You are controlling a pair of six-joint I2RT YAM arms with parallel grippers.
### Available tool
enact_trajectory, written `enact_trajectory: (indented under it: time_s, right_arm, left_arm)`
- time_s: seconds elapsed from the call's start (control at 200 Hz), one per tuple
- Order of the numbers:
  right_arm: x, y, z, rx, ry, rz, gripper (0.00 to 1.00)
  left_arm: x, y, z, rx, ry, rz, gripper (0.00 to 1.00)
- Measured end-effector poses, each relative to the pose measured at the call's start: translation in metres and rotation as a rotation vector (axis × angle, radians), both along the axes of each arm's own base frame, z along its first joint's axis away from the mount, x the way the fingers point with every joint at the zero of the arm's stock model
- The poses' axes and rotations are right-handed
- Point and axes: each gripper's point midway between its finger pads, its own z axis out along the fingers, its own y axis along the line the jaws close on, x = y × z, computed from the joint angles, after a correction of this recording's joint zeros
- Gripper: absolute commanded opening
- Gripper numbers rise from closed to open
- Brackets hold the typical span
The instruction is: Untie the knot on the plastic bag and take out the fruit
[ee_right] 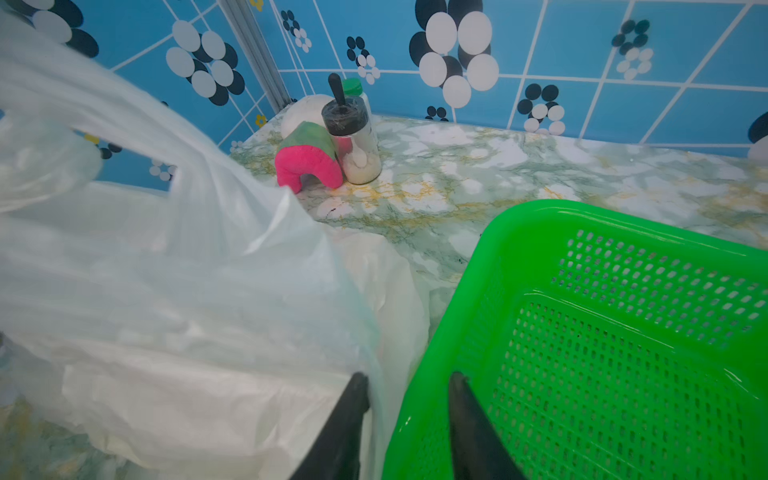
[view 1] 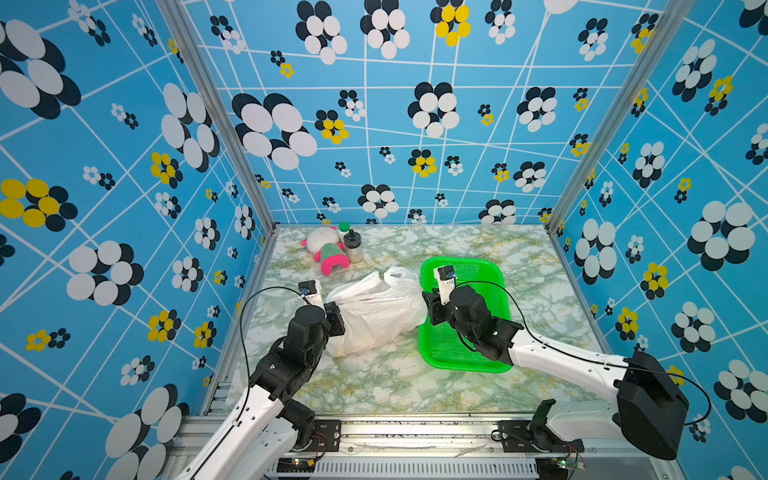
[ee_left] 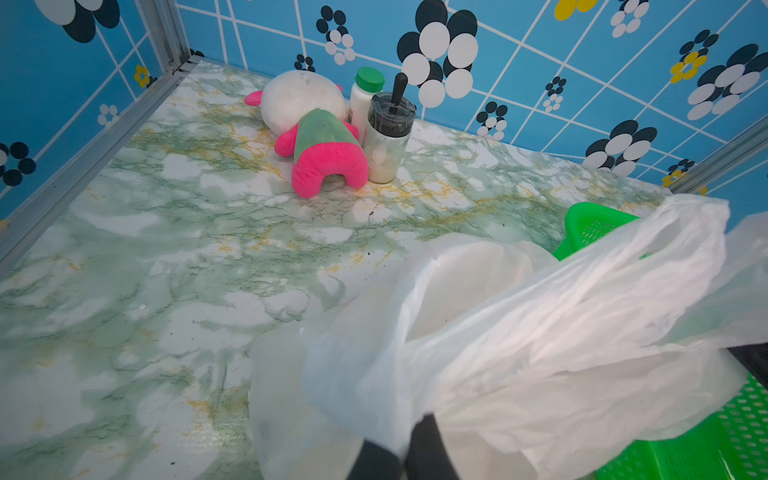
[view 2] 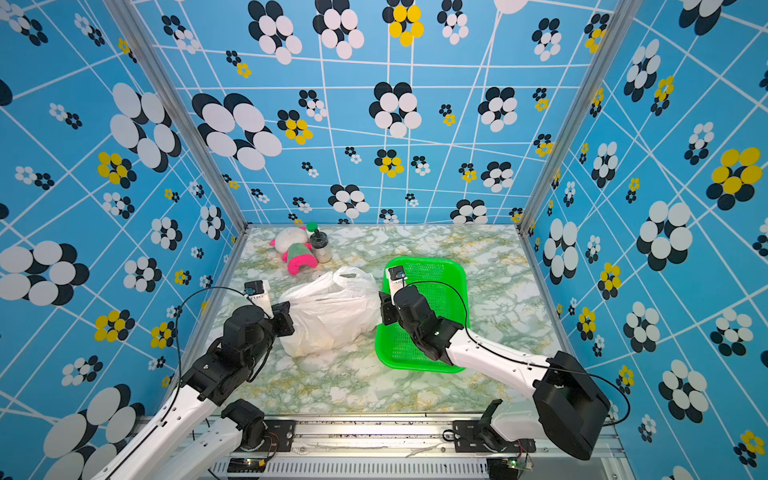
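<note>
The white plastic bag (view 1: pixel 374 316) (view 2: pixel 328 316) lies slumped on the marbled table, left of the green basket. Two handle loops (view 1: pixel 395 276) stand loose at its far end; I can make out no knot. The fruit is hidden inside the bag. My left gripper (view 1: pixel 334 318) (ee_left: pixel 405 440) is at the bag's left side, shut on a gathered fold of the film (ee_left: pixel 540 332). My right gripper (view 1: pixel 430 305) (ee_right: pixel 409 380) is at the bag's right side, open. The edge of the bag film (ee_right: pixel 166 291) lies between its fingers, against one of them.
The green mesh basket (view 1: pixel 457 260) (ee_right: pixel 582 212) sits right of the bag, touching it, with my right arm over it. At the back left are a pink, green and white plush toy (view 1: pixel 328 249), a clear jar with a black lid (view 1: pixel 353 247) and a green-capped bottle (view 1: pixel 343 228).
</note>
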Motion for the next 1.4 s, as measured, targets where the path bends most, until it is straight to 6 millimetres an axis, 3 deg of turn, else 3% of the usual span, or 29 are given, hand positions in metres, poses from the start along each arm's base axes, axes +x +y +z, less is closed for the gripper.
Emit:
enact_trajectory:
  time_s: [0.085, 0.2, 0.365, 0.455, 0.815, 0.87, 0.979, 1.039, 1.169, 1.289, 1.329, 1.399]
  right_arm:
    - [-0.001, 0.003, 0.007, -0.007, -0.021, 0.025, 0.85]
    - [-0.007, 0.015, 0.014, -0.029, -0.046, 0.072, 0.99]
    - [-0.037, 0.049, 0.025, -0.071, -0.111, 0.229, 0.99]
    - [-0.044, 0.056, 0.025, -0.090, -0.130, 0.265, 0.99]
    - [-0.008, 0.086, 0.041, -0.146, -0.185, 0.201, 0.98]
    - [-0.001, 0.090, 0.040, -0.164, -0.191, 0.184, 0.90]
    - [0.007, 0.091, 0.033, -0.204, -0.194, 0.160, 0.42]
    - [0.007, 0.090, 0.033, -0.208, -0.199, 0.154, 0.27]
    - [0.004, 0.085, 0.044, -0.185, -0.222, 0.153, 0.11]
    - [-0.001, 0.080, 0.054, -0.153, -0.236, 0.151, 0.02]
    - [-0.002, 0.079, 0.057, -0.146, -0.242, 0.154, 0.01]
    - [-0.005, 0.081, 0.059, -0.128, -0.239, 0.168, 0.00]
  left_arm:
    - [-0.002, -0.009, -0.001, -0.011, 0.009, -0.056, 0.00]
    - [-0.004, -0.015, -0.004, -0.018, 0.014, -0.091, 0.00]
    - [-0.008, -0.016, -0.009, -0.023, 0.017, -0.103, 0.00]
    - [-0.008, -0.016, -0.007, -0.026, 0.010, -0.103, 0.00]
    - [-0.009, -0.017, -0.006, -0.030, 0.008, -0.109, 0.00]
    - [-0.009, -0.017, -0.006, -0.030, 0.009, -0.110, 0.00]
    - [-0.009, -0.017, -0.006, -0.031, 0.009, -0.113, 0.00]
    - [-0.009, -0.017, -0.006, -0.030, 0.009, -0.113, 0.10]
    - [-0.011, -0.023, -0.006, -0.019, 0.007, -0.154, 0.42]
    - [-0.015, -0.037, -0.005, -0.004, -0.001, -0.231, 0.84]
    - [-0.017, -0.044, -0.003, 0.003, -0.013, -0.262, 0.92]
    - [-0.021, -0.057, 0.001, 0.024, -0.037, -0.316, 0.97]
